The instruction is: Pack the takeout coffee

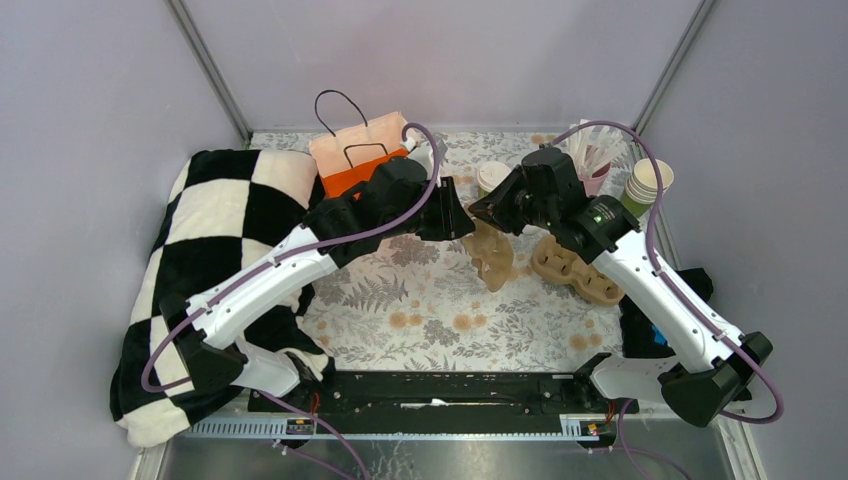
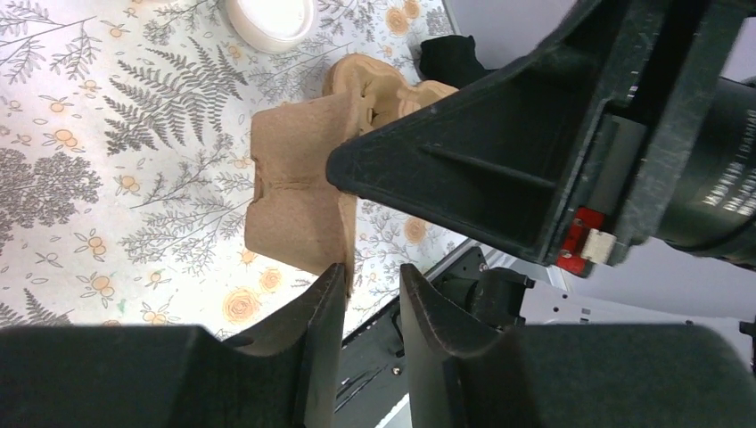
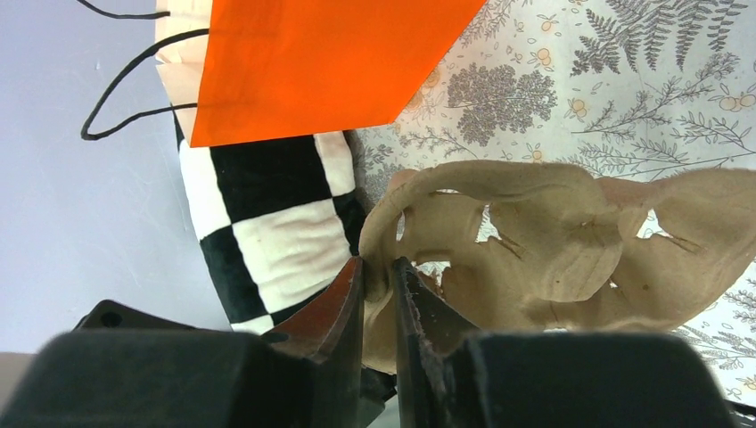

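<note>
1. Takeout coffee point(image 1: 492, 177): upright on the floral tablecloth point(image 1: 430, 300) with its white lid on. It sits towards the far side, just behind the two wrists. Neither gripper touches it, and it is apart from both carriers.
2. Right gripper point(image 3: 379, 267): fingers pinch the rim of a brown pulp carrier point(image 3: 553, 241). The carrier is tipped up on edge between the two grippers. Cannot tell whether its lower end touches the cloth.
3. Left gripper point(image 2: 370, 281): fingers a little apart. The carrier's other edge reaches into the gap, close against one finger. A gap shows between it and the other finger.
4. Second carrier point(image 1: 575, 268): flat on the cloth, right of the held one, partly under the right forearm.
5. Stack of lidless green cups point(image 1: 645, 188): far right corner.
6. Orange paper bag point(image 1: 360, 165): far side, left of centre.
7. Checkered blanket point(image 1: 200, 260): along the left edge.
</note>
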